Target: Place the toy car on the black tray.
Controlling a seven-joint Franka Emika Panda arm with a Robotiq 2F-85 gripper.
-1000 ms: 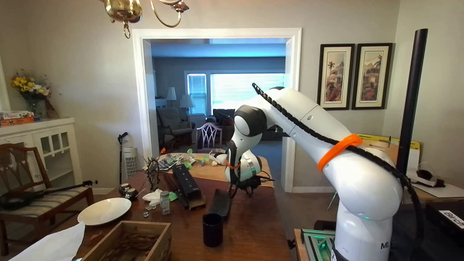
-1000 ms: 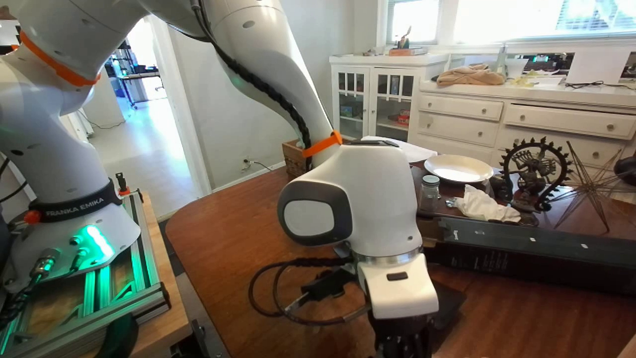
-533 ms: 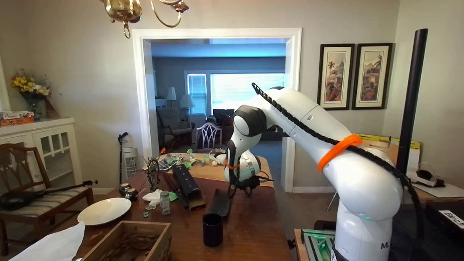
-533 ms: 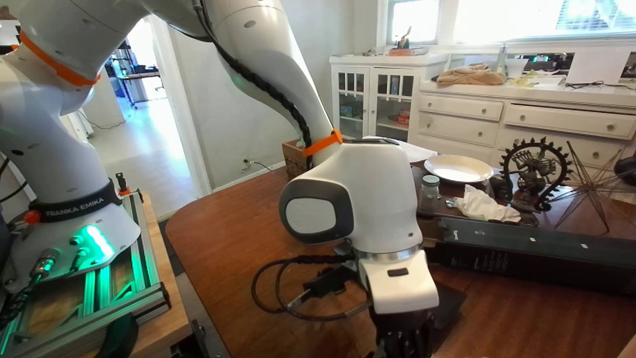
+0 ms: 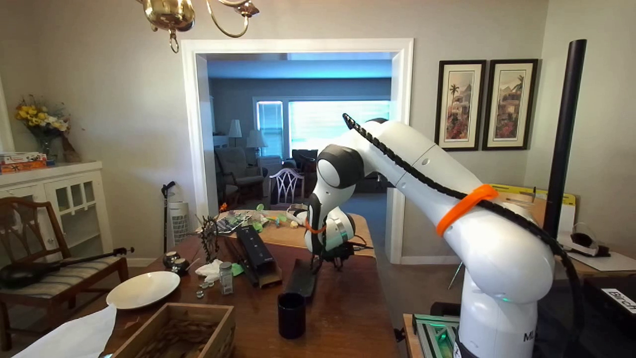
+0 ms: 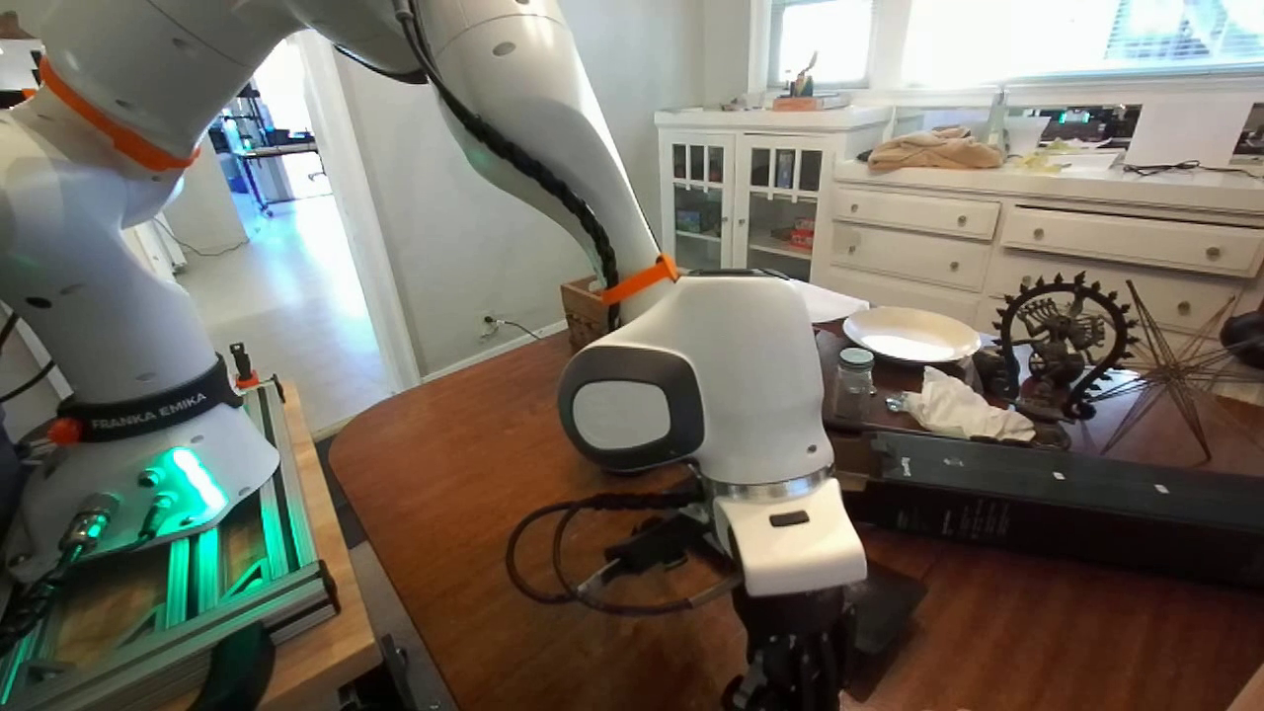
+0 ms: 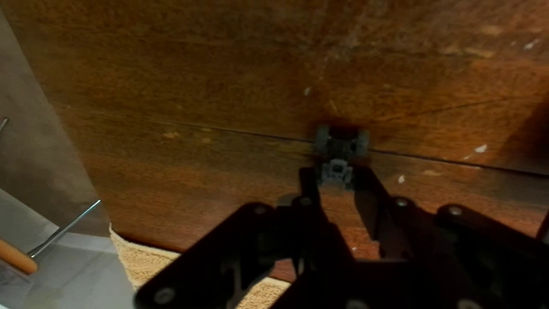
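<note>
White arm (image 5: pixel 437 171), black gripper (image 7: pixel 336 177), 2 orange bands (image 5: pixel 457 212).

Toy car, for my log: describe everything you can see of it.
In the wrist view, the toy car is dark, blurred, perhaps plastic. Two grey wheels show at the end away from the gripper; a paler, boxy part marks the other end, apparently pinched from both sides. The wooden table lies beneath; whether they touch is unclear.
</note>
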